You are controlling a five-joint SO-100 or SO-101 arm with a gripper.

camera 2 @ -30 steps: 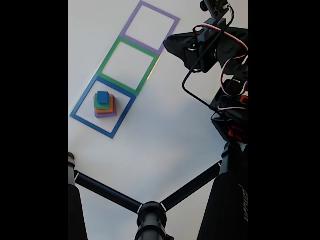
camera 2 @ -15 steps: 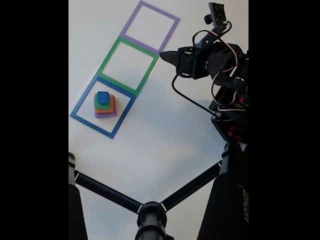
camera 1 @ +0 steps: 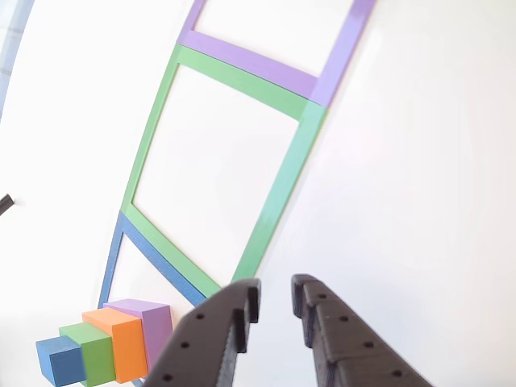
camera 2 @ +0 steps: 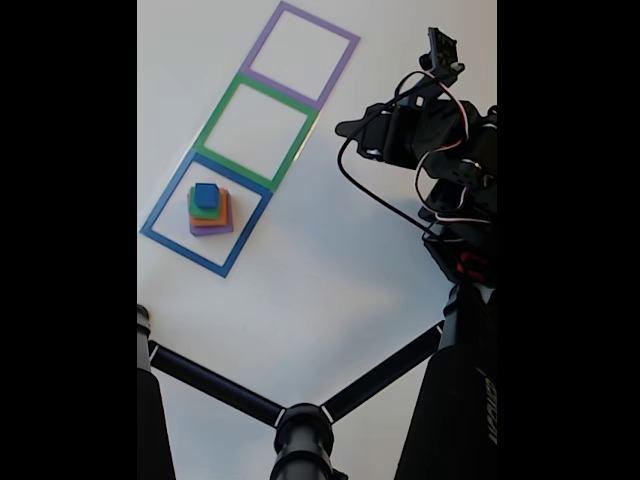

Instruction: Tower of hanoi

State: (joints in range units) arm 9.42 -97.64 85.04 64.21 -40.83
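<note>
The tower of hanoi (camera 2: 210,211) stands stacked inside the blue tape square (camera 2: 160,210): purple at the bottom, then orange, green and the blue cube (camera 2: 207,195) on top. The other view shows the same stack (camera 1: 121,343) at the lower left, seen from the side. My gripper (camera 2: 343,128) hangs over bare table to the right of the green tape square (camera 2: 218,108), well away from the stack. Its two black fingers (camera 1: 230,322) rise from the bottom edge, and the gripper (camera 1: 276,292) is open by a narrow gap with nothing in it.
The purple tape square (camera 2: 262,42) lies beyond the green one; neither holds a block. The arm's body and cables (camera 2: 460,200) take up the right side. A black tripod (camera 2: 300,430) spreads across the near table.
The gripper has swung down and slightly to the right in the fixed view, away from the purple square's corner. The stack has not moved.
</note>
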